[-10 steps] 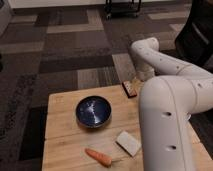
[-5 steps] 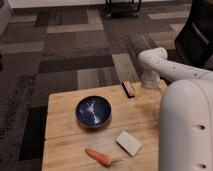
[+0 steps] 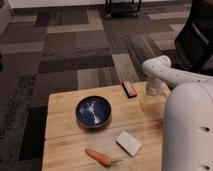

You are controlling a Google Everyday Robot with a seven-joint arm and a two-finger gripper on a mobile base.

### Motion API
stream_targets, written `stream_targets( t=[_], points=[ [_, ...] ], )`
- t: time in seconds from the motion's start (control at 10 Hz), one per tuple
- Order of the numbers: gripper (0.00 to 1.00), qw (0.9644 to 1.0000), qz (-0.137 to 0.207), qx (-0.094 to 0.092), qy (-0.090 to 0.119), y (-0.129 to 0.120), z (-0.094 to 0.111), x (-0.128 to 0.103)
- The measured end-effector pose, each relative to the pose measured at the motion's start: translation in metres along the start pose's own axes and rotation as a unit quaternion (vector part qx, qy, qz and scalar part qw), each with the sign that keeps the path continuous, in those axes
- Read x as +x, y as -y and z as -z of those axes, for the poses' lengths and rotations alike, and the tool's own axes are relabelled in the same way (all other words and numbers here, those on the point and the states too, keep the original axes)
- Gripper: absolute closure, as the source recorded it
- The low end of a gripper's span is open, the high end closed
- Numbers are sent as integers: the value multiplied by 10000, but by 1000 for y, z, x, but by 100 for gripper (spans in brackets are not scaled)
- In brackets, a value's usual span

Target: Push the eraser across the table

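Note:
The eraser point(image 3: 130, 89) is a small dark bar with a reddish middle strip. It lies at the far edge of the wooden table point(image 3: 65, 105), right of the middle. My white arm rises from the lower right, bends at an elbow and points down. My gripper point(image 3: 151, 98) hangs over the table's far right corner, just right of the eraser and apart from it.
A blue bowl point(image 3: 93, 111) sits mid-table. A white block point(image 3: 129, 143) and an orange carrot point(image 3: 98, 157) lie near the front edge. Dark patterned carpet surrounds the table. A black chair point(image 3: 195, 40) stands at the right, a cart base point(image 3: 122, 7) far back.
My arm has shifted slightly to the right, staying near the table's far right corner. The eraser, bowl, block and carrot have stayed where they were.

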Motion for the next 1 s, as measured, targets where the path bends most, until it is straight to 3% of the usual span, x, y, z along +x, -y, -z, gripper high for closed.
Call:
stream_targets(
  t=[0.2,0.5,1.0],
  points=[
    [20,9998,60,180,31,-7,2,-18],
    [20,9997,78,233,84,-17,-2,-34],
    [20,9988,145,372,283,-10,-2,-73]
  ],
)
